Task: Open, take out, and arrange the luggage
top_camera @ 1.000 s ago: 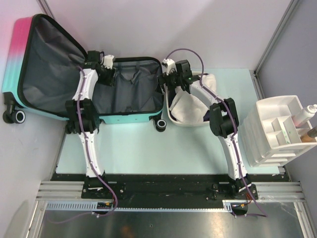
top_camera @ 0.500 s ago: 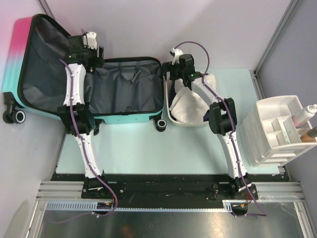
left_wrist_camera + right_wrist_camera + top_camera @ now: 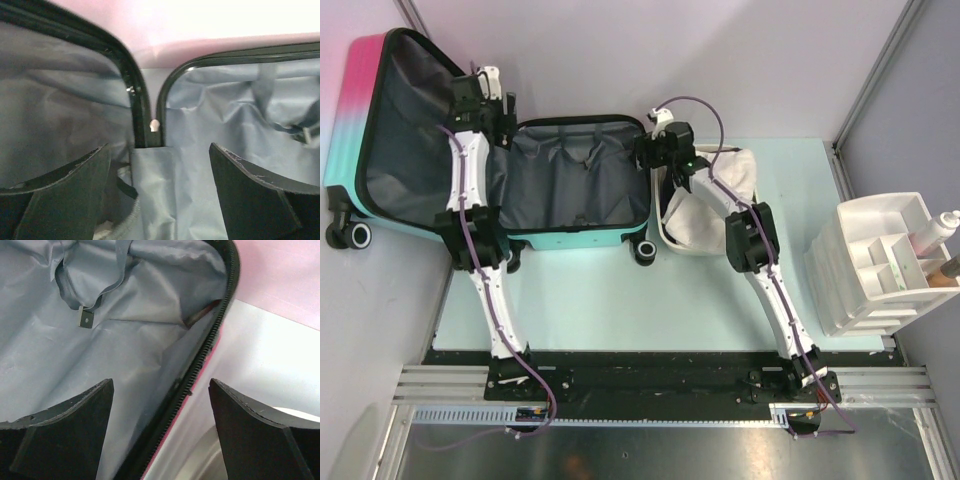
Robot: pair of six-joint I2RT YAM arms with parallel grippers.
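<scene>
luggage (image 3: 570,190) lies open; left end effector (image 3: 160,150), right end effector (image 3: 161,385) jaws spread.

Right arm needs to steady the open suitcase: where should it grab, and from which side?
The luggage is probably best taken from above, by its rim nearest the white tub. That zippered edge is a thin upright wall facing up, and it runs between the fingers of the open right gripper. One finger would go inside over the lining, one outside on the tub side.
</scene>
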